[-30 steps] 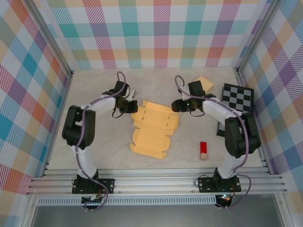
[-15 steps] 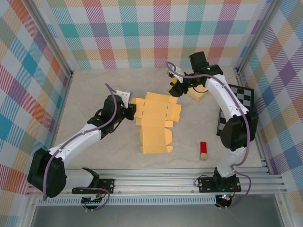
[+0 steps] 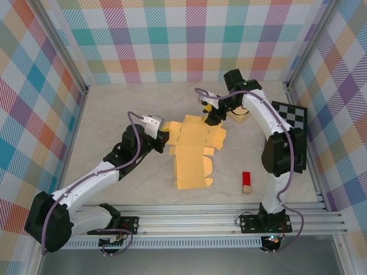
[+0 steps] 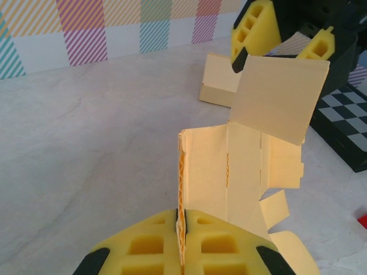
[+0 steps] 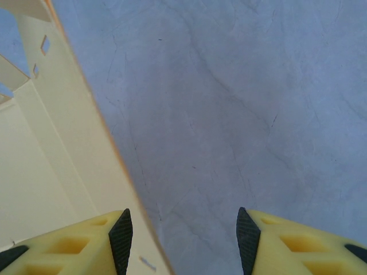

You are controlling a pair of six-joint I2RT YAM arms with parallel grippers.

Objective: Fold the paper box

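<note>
We see the paper box (image 3: pixel 192 154) as a pale yellow corrugated card blank, mostly flat, near the middle of the worktop (image 3: pixel 114 109). Its long panel points toward the near edge, and small tabs jut from its sides. 1 far flap (image 4: pixel 279 97) stands raised, and the left edge is lifted.

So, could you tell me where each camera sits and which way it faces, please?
Top external: above and behind the arms, looking down on the table; both arms show.
Left wrist: looks forward along the left gripper, shut on the paper box edge, toward the right gripper.
Right wrist: looks down at the table between its open fingers, a box panel beside one.
All three share the paper box.
</note>
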